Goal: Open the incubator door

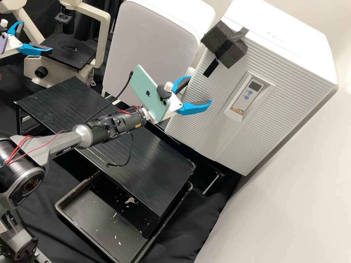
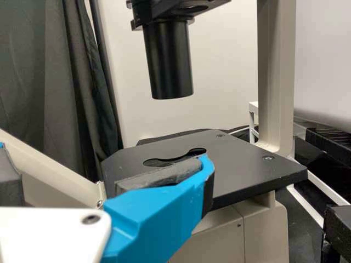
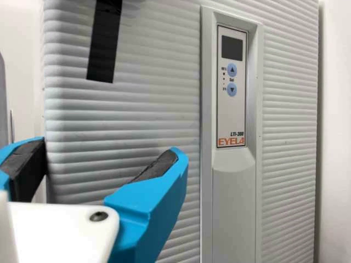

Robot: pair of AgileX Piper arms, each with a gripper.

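Count:
- incubator (image 1: 299, 73): 1, with 1 display (image 3: 232, 48) and 2 round blue buttons (image 3: 232, 69)
- dark foam blocks (image 1: 234, 54): 2
- grippers: 2, left gripper (image 1: 34, 38) and right gripper (image 1: 200, 90)
- blue fingers (image 1: 195, 108): 4, two per gripper
- phones: 2, one mint phone (image 1: 144, 89), one purple phone (image 1: 3, 43)
- white knobs (image 1: 168, 86): 2
- microscope (image 1: 104, 36): 1
- low black table (image 1: 164, 160): 1
- black rimmed tray (image 1: 97, 213): 1
- rounded white unit (image 1: 146, 40): 1

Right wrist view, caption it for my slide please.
Blue fingers spread open before the ribbed incubator door with its small control panel.
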